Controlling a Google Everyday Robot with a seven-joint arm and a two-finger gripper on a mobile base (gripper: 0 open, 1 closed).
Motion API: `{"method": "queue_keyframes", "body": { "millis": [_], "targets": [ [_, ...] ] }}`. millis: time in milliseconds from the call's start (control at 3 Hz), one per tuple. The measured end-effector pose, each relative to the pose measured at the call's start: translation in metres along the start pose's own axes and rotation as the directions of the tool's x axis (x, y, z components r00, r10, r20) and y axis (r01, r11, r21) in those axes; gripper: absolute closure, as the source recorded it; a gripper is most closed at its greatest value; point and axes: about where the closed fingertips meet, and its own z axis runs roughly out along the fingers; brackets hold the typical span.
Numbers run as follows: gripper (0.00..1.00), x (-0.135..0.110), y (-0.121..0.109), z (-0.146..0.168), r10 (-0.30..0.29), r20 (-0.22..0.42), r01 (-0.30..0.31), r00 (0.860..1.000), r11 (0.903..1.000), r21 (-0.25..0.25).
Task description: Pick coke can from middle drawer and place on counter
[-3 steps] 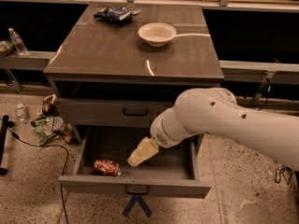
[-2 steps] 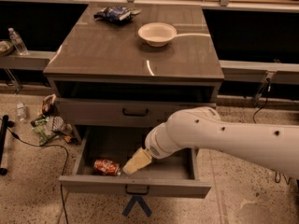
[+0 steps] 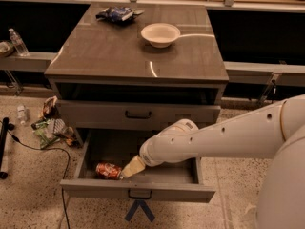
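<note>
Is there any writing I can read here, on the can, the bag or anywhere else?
No text here can be read.
Coke can in the middle drawer, beside the pincer: white lettering, too blurred to read.
Dark bag on the counter: print too blurred.
Water bottle: label too small.

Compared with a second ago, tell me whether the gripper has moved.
Yes. Against the unmoved coke can, the gripper has shifted left and toward the front of the middle drawer, ending right beside the can.
</note>
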Motion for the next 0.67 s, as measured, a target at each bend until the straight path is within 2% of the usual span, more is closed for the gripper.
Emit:
{"method": "queue_keyframes", "body": {
  "millis": [333,667],
  "targets": [
    [0.00,-0.003,-0.002,0.013,0.011,0.013,-0.011,1.000,0.9999,0.003],
    [0.00,-0.011,-0.007,0.050,0.037,0.049,-0.037,0.998,0.9992,-0.014]
  ]
}}
